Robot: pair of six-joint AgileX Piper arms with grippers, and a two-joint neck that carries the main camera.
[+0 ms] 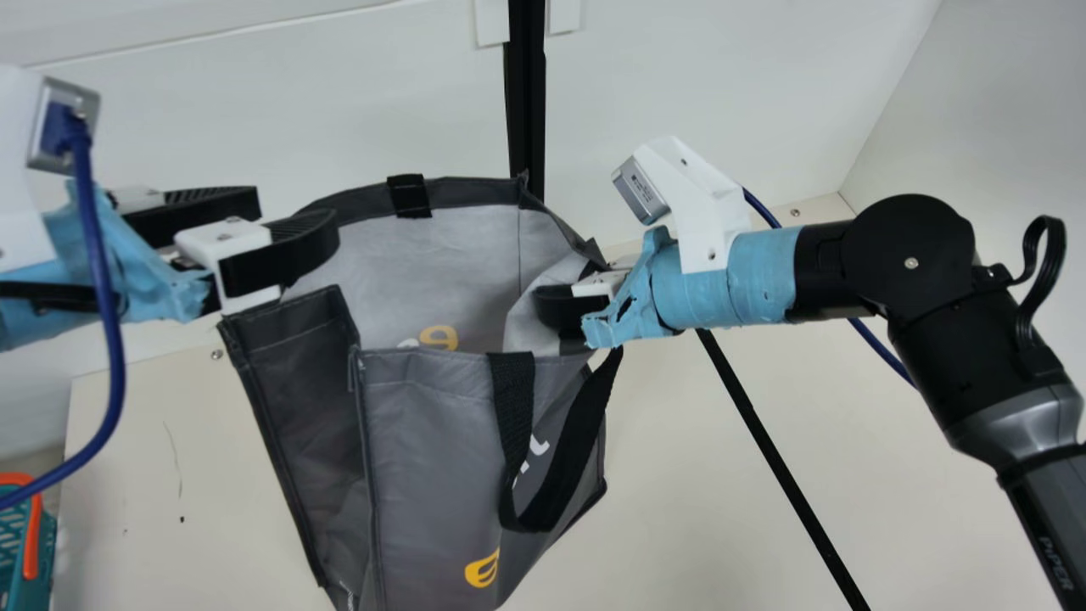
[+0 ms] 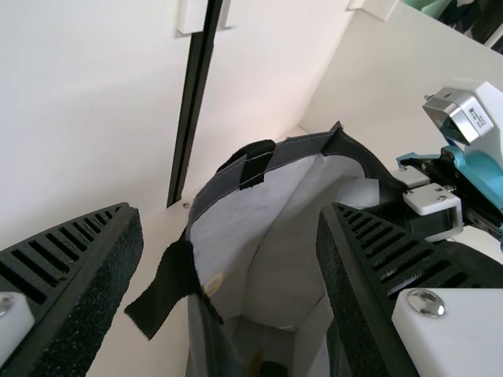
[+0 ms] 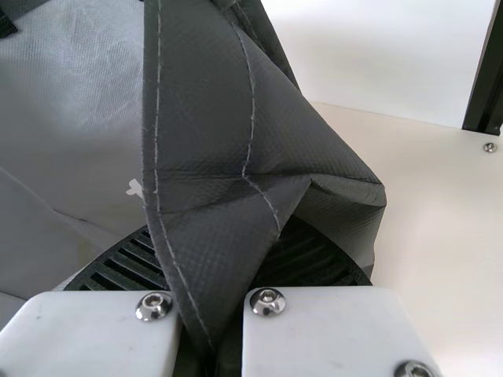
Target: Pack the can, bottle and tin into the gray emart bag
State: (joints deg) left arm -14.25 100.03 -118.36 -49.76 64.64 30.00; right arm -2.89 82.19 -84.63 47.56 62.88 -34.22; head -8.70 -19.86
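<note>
The gray emart bag [image 1: 441, 424] stands open-mouthed in the middle of the main view. At its right rim my right gripper [image 1: 567, 307] is shut on the fabric. A folded piece of the bag's dark rim [image 3: 212, 141] is pinched by the right gripper [image 3: 211, 314] in the right wrist view. My left gripper [image 1: 297, 219] is open by the bag's upper left rim, nothing between its fingers. In the left wrist view, the left gripper [image 2: 229, 212] has the bag's pale inner wall [image 2: 279, 236] beyond it. Small dark shapes lie deep inside, too hidden to identify.
A teal basket with an orange handle [image 1: 32, 526] is at the main view's lower left edge. The cream table [image 1: 696, 492] surrounds the bag, a black strip [image 1: 780, 467] crosses it, and a white wall [image 1: 297, 102] rises behind.
</note>
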